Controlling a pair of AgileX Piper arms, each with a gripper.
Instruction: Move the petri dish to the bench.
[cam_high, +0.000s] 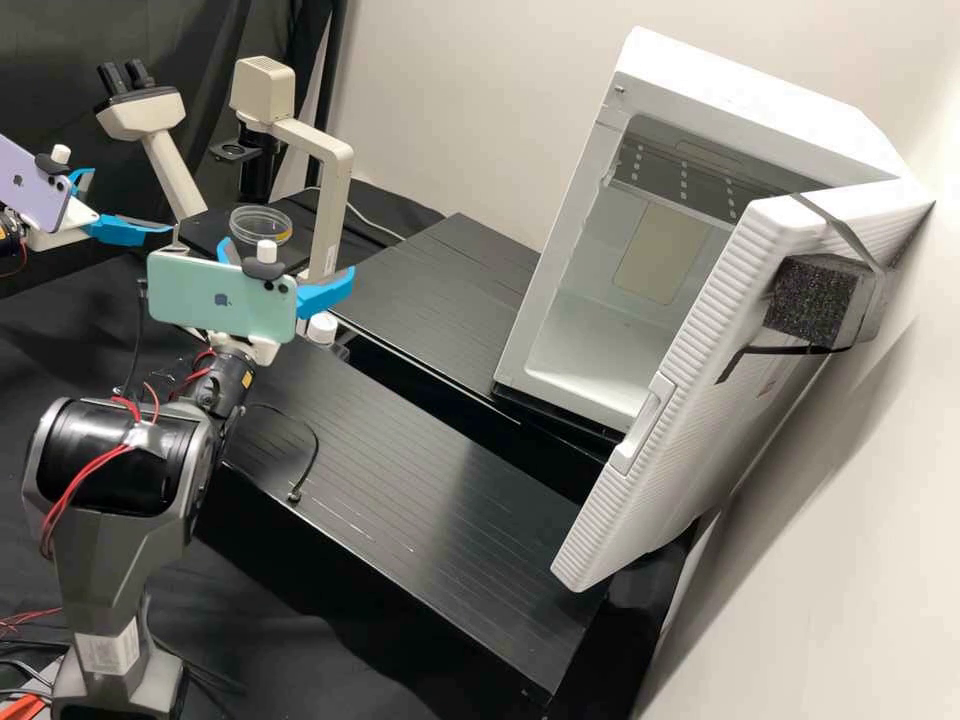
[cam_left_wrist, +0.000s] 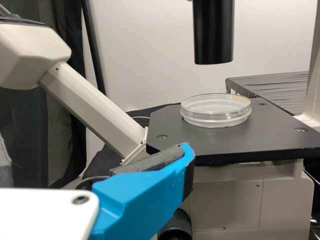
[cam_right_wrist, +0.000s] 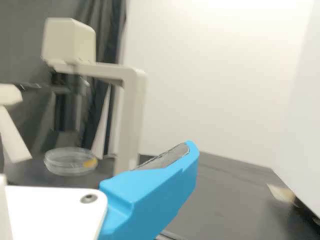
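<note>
In the high view my left gripper (cam_high: 131, 202) stands open at the left edge, left of the microscope stage. My right gripper (cam_high: 287, 257), also open, is nearer the camera, in front of the stage. A clear round petri dish (cam_high: 260, 228) with an orange-yellow patch lies on the dark stage. The left wrist view has the dish (cam_left_wrist: 215, 112) flat on the stage, beyond one blue finger of my left gripper (cam_left_wrist: 145, 192). In the right wrist view the dish (cam_right_wrist: 70, 162) is farther off, past one finger of my right gripper (cam_right_wrist: 150, 192). Neither gripper touches the dish.
The microscope's lamp arm (cam_high: 333, 200) rises beside the dish, and its black condenser tube (cam_left_wrist: 213, 32) hangs above the stage (cam_left_wrist: 240, 145). Black bench platforms (cam_high: 430, 500) extend rightward to a white incubator (cam_high: 590, 340) whose door (cam_high: 690, 400) stands open.
</note>
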